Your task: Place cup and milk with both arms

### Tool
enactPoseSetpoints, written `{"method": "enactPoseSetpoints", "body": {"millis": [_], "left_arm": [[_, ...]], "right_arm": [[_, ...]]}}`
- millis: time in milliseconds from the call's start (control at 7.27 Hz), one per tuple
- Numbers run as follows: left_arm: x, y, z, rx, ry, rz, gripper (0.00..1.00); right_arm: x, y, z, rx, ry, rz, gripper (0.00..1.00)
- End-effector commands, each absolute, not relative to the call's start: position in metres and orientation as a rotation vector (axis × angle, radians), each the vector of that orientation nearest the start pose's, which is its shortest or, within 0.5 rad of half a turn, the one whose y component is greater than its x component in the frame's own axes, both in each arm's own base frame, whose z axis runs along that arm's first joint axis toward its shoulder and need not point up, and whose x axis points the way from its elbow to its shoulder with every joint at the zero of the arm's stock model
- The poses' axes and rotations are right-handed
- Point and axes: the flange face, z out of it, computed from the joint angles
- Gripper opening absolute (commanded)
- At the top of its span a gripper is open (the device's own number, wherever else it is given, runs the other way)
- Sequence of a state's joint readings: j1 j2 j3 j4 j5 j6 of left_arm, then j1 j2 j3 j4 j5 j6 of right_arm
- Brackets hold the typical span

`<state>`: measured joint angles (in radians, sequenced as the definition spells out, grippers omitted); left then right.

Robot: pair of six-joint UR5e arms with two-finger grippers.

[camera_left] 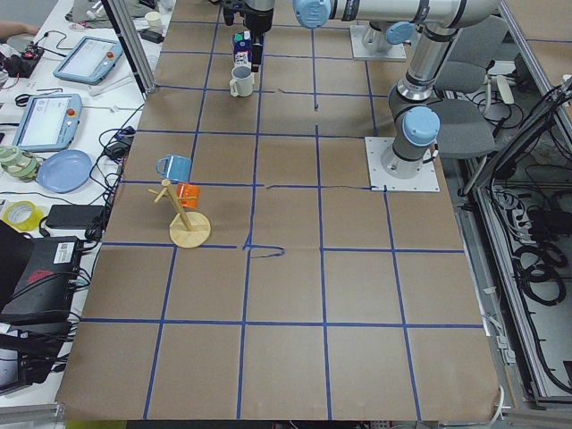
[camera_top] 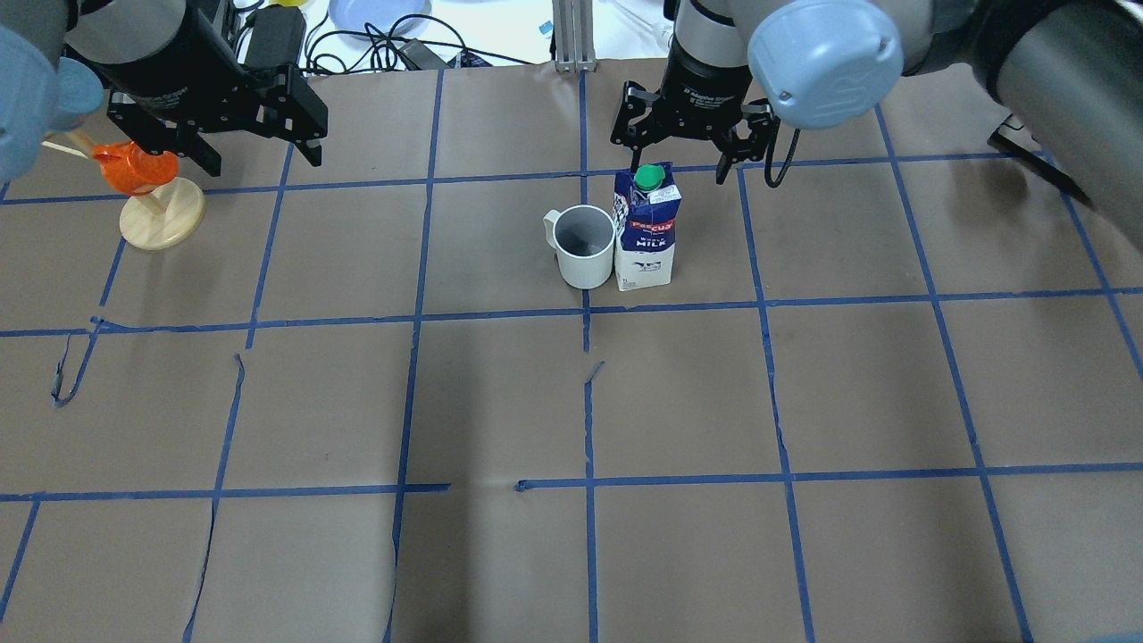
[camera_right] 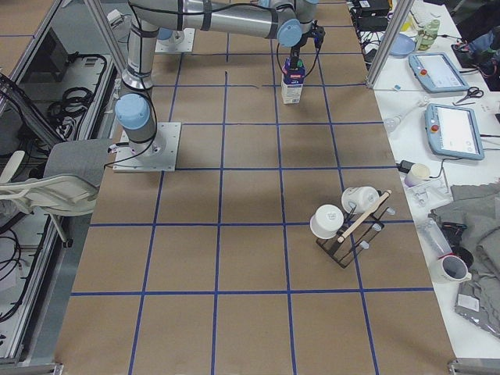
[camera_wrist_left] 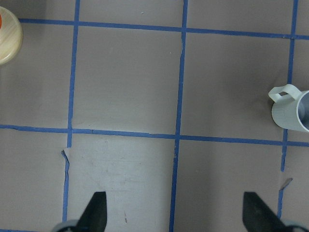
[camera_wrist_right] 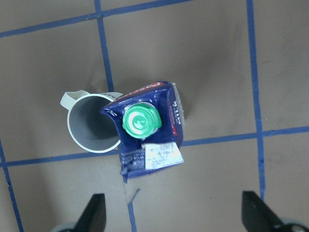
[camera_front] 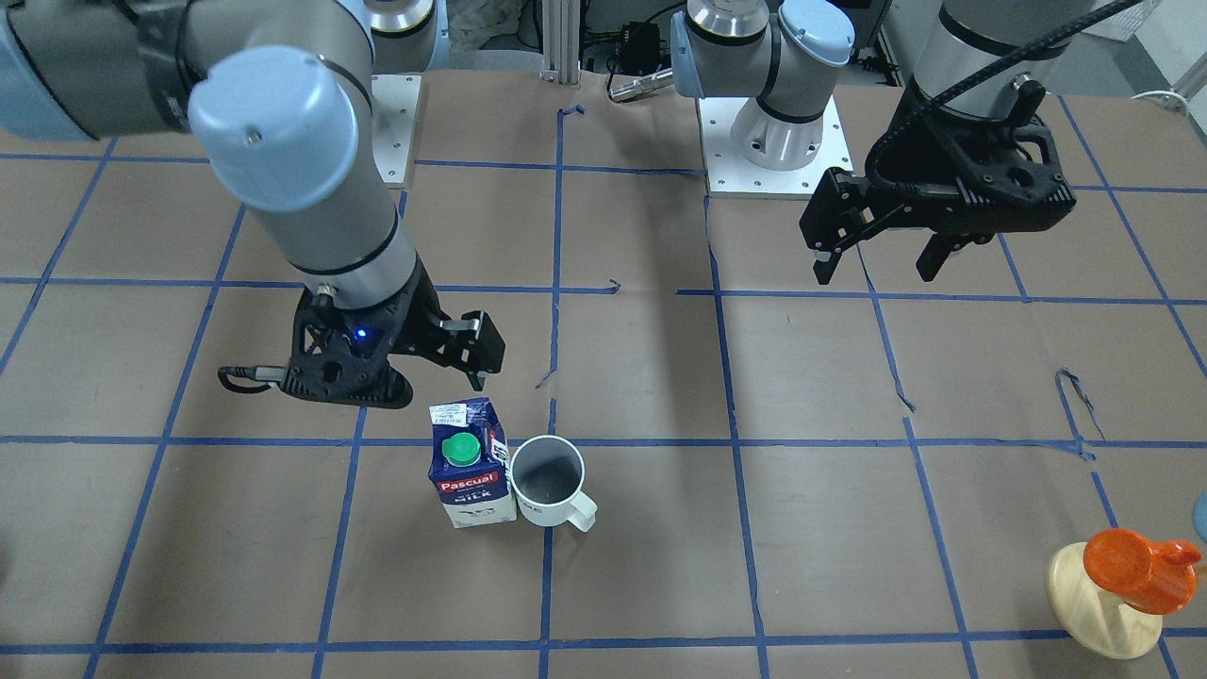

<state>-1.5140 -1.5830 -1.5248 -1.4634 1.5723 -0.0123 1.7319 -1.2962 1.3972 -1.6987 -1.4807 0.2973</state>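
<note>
Looking down, you see the milk (camera_front: 471,467) and the cup (camera_front: 549,481) upright, side by side on the counter (camera_front: 849,471), the right claw (camera_wrist_right: 174,208) released above the milk, the left claw (camera_front: 879,272) released, well apart.

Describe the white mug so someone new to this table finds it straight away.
On the brown table with blue tape lines, find the tall blue milk carton. The mug stands right beside it: white, grey inside, loop handle, unlike the orange cup on its wooden stand.
</note>
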Motion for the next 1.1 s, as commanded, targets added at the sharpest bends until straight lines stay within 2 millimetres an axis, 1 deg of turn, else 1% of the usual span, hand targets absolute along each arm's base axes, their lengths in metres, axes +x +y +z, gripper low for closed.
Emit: {"method": "enactPoseSetpoints", "body": {"millis": [0,138,275,413,550,688,963], "left_arm": [[-0.104,-0.517,0.516,-0.108,3.127,-0.221,1.00],[-0.104,-0.517,0.516,-0.108,3.129,-0.221,1.00],[-0.104,-0.517,0.516,-0.108,3.129,-0.221,1.00],[-0.104,-0.517,0.516,-0.108,3.127,-0.221,1.00],[-0.104,-0.517,0.516,-0.111,3.127,-0.221,1.00],[-0.104,-0.517,0.516,-0.108,3.126,-0.221,1.00],[-0.104,-0.517,0.516,-0.111,3.126,-0.221,1.00]], "right_arm": [[0.195,-0.531,0.497,0.103,3.115,-0.016,1.00],[0.187,-0.513,0.517,0.013,3.120,-0.021,1.00],[0.175,-0.502,0.524,0.000,3.122,0.012,1.00],[0.155,-0.495,0.533,-0.054,3.120,0.022,1.00],[0.133,-0.495,0.532,-0.055,3.118,0.030,1.00],[0.126,-0.495,0.534,-0.026,3.118,0.021,1.00],[0.126,-0.494,0.535,-0.021,3.120,0.018,1.00]]}}
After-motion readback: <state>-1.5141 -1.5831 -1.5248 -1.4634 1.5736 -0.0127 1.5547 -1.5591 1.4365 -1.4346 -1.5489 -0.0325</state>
